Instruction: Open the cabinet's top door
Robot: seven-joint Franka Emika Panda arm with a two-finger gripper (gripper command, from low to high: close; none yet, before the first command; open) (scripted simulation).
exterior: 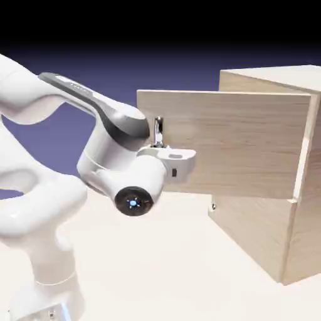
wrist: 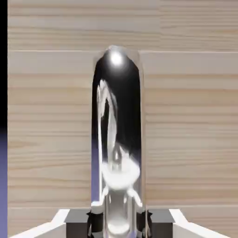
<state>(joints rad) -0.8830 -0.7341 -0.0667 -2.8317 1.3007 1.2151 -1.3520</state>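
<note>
Cabinet [exterior: 251, 222] at the exterior view's right, pale wood grain, on a light tabletop [exterior: 169, 263]. Its top door [exterior: 244, 144] stands well open, swung out from the body and reaching toward the exterior view's left; the panel is upright, and the free edge lies toward the arm. Handle [exterior: 158, 130] is a curved, shiny metal piece near that free edge, set upright on the panel.

Robot arm [exterior: 128, 135], white with dark trim, bends over from the exterior view's left, its wrist in front of the door's free end. Gripper [wrist: 119, 224] closed on the handle: in the hand view one dark fingertip sits on either side of the metal, drawn in against it near the bottom of the picture, with the rest of the handle rising above them. Fingertips mostly hidden behind the hand in the exterior view. Door's wood grain fills most of the hand view behind the handle; backdrop [wrist: 3, 181] shows as a thin strip at the left edge.
</note>
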